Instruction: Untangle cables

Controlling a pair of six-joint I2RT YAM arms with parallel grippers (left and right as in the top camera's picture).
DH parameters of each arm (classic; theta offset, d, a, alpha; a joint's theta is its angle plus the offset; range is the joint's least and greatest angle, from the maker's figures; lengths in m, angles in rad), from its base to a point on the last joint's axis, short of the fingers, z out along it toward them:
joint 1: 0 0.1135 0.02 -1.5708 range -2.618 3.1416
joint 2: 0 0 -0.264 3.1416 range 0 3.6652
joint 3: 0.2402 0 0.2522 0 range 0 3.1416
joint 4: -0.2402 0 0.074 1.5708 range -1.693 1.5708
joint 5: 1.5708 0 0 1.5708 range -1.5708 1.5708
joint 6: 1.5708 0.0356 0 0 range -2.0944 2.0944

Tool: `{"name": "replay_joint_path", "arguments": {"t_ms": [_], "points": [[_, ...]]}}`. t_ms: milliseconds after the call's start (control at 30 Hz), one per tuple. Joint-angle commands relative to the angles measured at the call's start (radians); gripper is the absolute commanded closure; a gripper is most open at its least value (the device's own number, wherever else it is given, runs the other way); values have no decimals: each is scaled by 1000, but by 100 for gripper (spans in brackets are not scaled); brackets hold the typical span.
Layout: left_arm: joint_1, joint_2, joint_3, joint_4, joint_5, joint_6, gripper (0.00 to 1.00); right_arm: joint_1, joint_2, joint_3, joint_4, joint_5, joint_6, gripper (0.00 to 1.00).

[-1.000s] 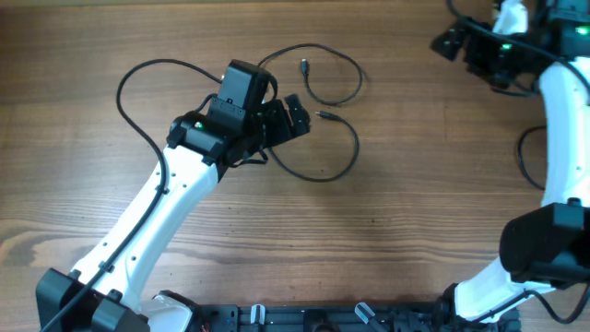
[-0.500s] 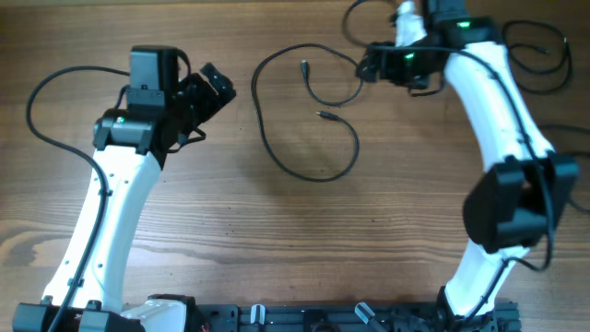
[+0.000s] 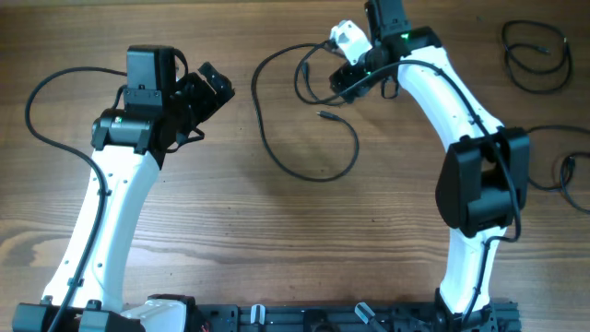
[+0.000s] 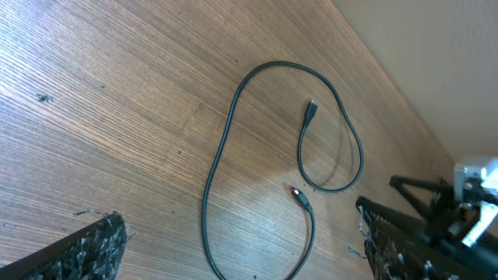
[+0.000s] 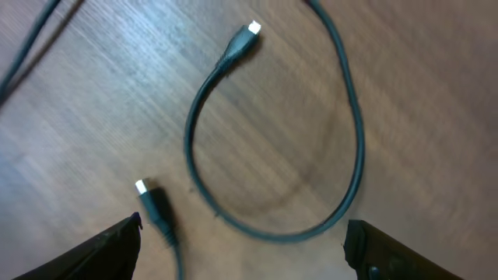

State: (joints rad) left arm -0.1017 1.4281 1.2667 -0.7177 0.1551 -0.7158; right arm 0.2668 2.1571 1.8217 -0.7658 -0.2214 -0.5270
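Overhead straight down on the table (image 3: 277, 240); both wrist views nearer, oblique, sharing one cable loop (image 5: 189, 144)

No text, label, brand, number or sign can be read in any of the three views; the wooden tabletop (image 3: 277, 249) is plain grain; the thin black cables (image 3: 318, 179) show no legible marking.
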Motion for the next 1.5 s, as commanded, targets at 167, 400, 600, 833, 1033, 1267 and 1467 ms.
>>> {"name": "replay_joint_path", "arguments": {"t_ms": [167,400,600,833,1033,1267,1467], "points": [[3,-5,4,5,12,-2,0,2,70,-5,71,22,-180,14],[3,-5,4,6,12,-2,0,2,121,-5,97,23,-233,14],[3,-5,4,5,12,-2,0,2,151,-5,105,22,-259,14],[3,-5,4,6,12,-2,0,3,160,-5,114,35,-315,14],[3,-5,4,6,12,-2,0,5,163,-14,122,14,-326,14],[3,-5,4,6,12,-2,0,5,163,-37,32,-141,-367,13],[3,-5,4,6,12,-2,0,5,163,-37,-57,-212,-390,11]]}}
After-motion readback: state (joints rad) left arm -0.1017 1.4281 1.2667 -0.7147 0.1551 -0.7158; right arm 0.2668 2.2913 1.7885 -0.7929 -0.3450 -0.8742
